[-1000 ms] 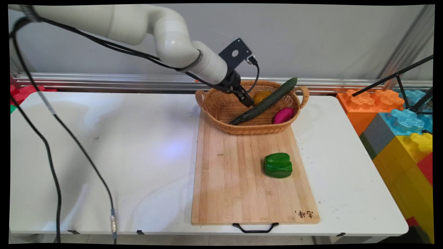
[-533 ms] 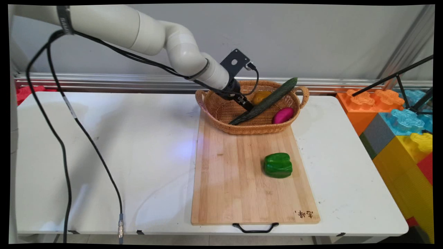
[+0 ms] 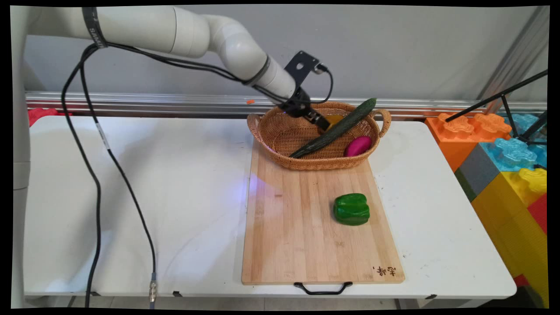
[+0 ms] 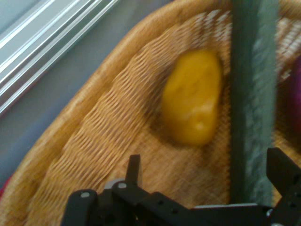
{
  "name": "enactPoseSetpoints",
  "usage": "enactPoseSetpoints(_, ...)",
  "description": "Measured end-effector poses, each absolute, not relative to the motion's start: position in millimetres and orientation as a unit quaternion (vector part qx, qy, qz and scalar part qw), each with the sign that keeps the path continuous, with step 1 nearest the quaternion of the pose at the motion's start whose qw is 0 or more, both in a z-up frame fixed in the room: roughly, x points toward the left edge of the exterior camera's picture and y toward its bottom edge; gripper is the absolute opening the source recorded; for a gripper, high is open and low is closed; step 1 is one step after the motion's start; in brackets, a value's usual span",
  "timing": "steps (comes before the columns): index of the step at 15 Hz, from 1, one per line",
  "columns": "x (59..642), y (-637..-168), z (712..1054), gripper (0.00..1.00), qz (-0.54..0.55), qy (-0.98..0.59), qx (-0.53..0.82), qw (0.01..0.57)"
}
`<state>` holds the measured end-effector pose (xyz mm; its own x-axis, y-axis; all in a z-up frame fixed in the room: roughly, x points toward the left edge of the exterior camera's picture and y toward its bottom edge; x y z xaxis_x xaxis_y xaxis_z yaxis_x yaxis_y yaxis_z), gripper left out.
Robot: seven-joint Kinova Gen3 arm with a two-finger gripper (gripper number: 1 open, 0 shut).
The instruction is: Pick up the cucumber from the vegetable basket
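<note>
A woven basket (image 3: 280,138) stood on the far end of a wooden cutting board (image 3: 302,245) on the white worktop (image 3: 131,183). In the basket lay a long cucumber (image 3: 337,128), a yellow fruit (image 4: 193,96) and a magenta one (image 3: 358,145). A green pepper (image 3: 351,209) lay on the board. Big coloured blocks (image 3: 503,148) stood beside the worktop.

A tan woven basket (image 3: 280,140) holds a yellow fruit (image 4: 193,103), dark green cucumber (image 3: 337,129) and magenta fruit (image 3: 358,145).
</note>
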<state>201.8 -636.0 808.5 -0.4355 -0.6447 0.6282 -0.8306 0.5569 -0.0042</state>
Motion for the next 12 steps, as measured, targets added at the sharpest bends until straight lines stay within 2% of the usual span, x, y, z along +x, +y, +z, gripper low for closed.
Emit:
enactPoseSetpoints(6, 187.3, -638.7, 821.6, 1.00, 0.121, -0.855, 0.403, 0.303)
enactPoseSetpoints(12, 182.1, -645.0, 818.9, 1.00, 0.114, -0.878, 0.360, 0.293)
